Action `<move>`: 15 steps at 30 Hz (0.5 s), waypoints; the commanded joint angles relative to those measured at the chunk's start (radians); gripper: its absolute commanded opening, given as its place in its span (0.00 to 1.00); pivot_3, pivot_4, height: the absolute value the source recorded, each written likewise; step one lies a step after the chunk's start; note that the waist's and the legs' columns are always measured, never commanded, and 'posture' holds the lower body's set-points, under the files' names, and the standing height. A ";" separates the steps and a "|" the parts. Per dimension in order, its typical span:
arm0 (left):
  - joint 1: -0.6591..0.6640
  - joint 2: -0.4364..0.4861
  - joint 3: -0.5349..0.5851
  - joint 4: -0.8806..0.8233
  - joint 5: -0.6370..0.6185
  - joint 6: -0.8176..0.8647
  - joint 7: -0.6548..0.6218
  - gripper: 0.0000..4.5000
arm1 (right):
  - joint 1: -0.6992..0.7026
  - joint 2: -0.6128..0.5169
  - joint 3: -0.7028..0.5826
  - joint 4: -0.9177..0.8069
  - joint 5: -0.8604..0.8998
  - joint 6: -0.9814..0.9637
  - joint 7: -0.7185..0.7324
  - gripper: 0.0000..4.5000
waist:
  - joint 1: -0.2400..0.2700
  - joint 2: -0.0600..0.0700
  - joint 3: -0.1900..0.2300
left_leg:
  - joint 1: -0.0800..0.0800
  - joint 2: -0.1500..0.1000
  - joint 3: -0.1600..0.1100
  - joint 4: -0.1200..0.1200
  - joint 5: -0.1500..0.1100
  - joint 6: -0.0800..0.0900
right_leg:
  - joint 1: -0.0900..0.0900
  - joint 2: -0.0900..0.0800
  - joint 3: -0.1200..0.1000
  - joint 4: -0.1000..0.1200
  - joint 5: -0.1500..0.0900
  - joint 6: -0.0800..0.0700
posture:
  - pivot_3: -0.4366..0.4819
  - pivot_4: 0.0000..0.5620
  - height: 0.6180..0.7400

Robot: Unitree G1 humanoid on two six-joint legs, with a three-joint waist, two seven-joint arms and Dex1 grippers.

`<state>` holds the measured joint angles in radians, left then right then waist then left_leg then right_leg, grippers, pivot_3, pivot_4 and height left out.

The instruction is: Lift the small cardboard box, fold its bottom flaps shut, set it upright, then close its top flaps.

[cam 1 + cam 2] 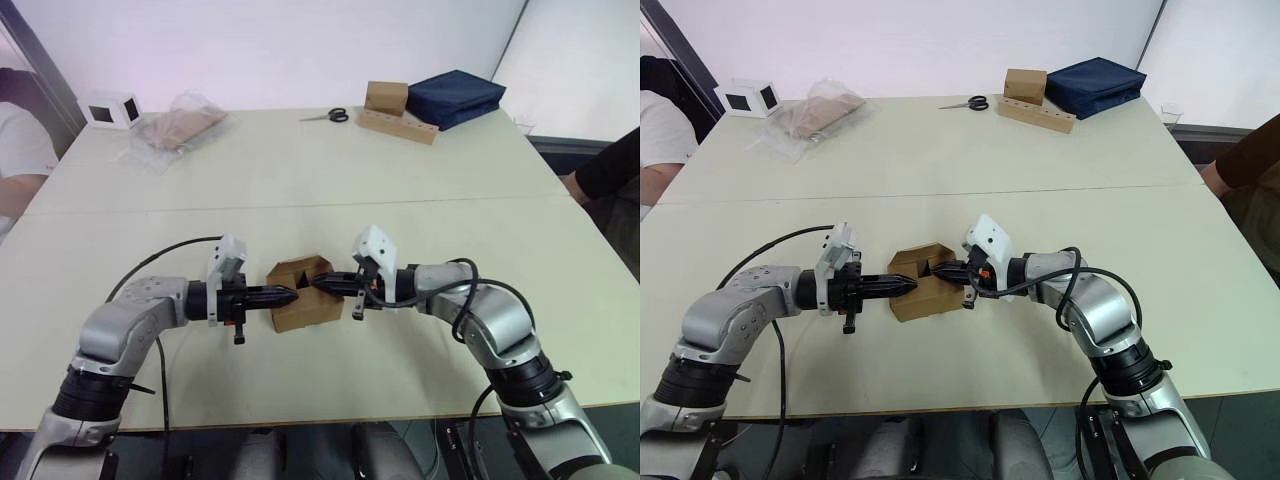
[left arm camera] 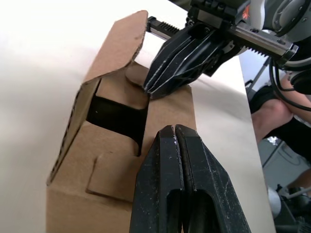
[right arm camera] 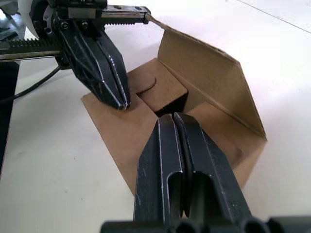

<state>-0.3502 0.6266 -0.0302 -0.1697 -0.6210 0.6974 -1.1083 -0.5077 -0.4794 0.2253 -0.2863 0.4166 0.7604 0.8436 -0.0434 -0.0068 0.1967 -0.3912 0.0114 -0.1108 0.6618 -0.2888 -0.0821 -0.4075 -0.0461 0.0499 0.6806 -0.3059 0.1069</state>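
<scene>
A small plain brown corrugated cardboard box [image 1: 305, 293] sits on the pale cream table [image 1: 300, 180] near its front edge, between the robot's two arms. The left claw [image 1: 283, 295] and the right claw [image 1: 322, 284] meet over the box from opposite sides, each with its two black fingers pressed together and gripping nothing. In the wrist views both tips rest on the flaps of the upward-facing end: several of these lie folded inward, a dark gap is open between them, and one long flap stands up at a slant on the far side.

Judging from this, the robot is pushing flaps down with closed fingertips, and that end is partly folded but not shut. Whether this is the bottom or the top of the box cannot be told from the pictures. At the least, the raised flap has to come down and the gap must close.

At the far edge of the table lie a pair of black-handled scissors [image 1: 328, 116], another brown box by a long light-brown block with holes, a dark blue fabric bag [image 1: 455, 97], a crumpled clear plastic bag [image 1: 180, 125] and a white cube with dark windows [image 1: 110, 109].
</scene>
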 commanded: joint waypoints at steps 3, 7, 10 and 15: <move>0.021 -0.003 -0.017 -0.014 0.018 -0.029 0.011 0.00 | -0.061 -0.062 -0.110 -0.060 0.083 0.028 0.044 0.00 | 0.001 0.000 0.000 | 0.000 0.000 0.000 0.000 0.000 0.000 | 0.000 0.000 0.000 0.000 0.000 0.000 | 0.48 0.27 1.00; 0.017 -0.006 -0.011 -0.022 0.018 -0.037 0.027 0.00 | -0.160 -0.082 -0.206 0.024 0.158 0.056 0.070 0.00 | 0.001 0.000 0.000 | 0.000 0.000 0.000 0.000 0.000 0.000 | 0.000 0.000 0.000 0.000 0.000 0.000 | 0.48 0.27 1.00; 0.016 -0.007 -0.008 -0.030 0.013 -0.036 0.032 0.00 | -0.256 -0.039 -0.204 0.165 0.151 0.033 0.071 0.00 | -0.001 0.000 0.000 | 0.000 0.000 0.000 0.000 0.000 0.000 | 0.000 0.000 0.000 0.000 0.000 0.000 | 0.48 0.27 1.00; 0.019 -0.014 -0.010 -0.038 0.012 -0.038 0.046 0.00 | -0.368 0.086 -0.116 0.416 0.103 -0.027 0.124 0.00 | -0.003 0.000 0.000 | 0.001 0.000 0.000 -0.001 0.000 0.000 | 0.000 0.001 0.000 0.000 0.000 0.000 | 0.48 0.27 1.00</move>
<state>-0.3341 0.6123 -0.0376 -0.1843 -0.6114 0.6643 -1.0694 -0.8382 -0.4201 0.0798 0.0731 0.5354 0.7757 0.9330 -0.0467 -0.0067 0.1967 -0.3906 0.0117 -0.1106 0.6612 -0.2888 -0.0820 -0.4077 -0.0457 0.0501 0.6806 -0.3058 0.1068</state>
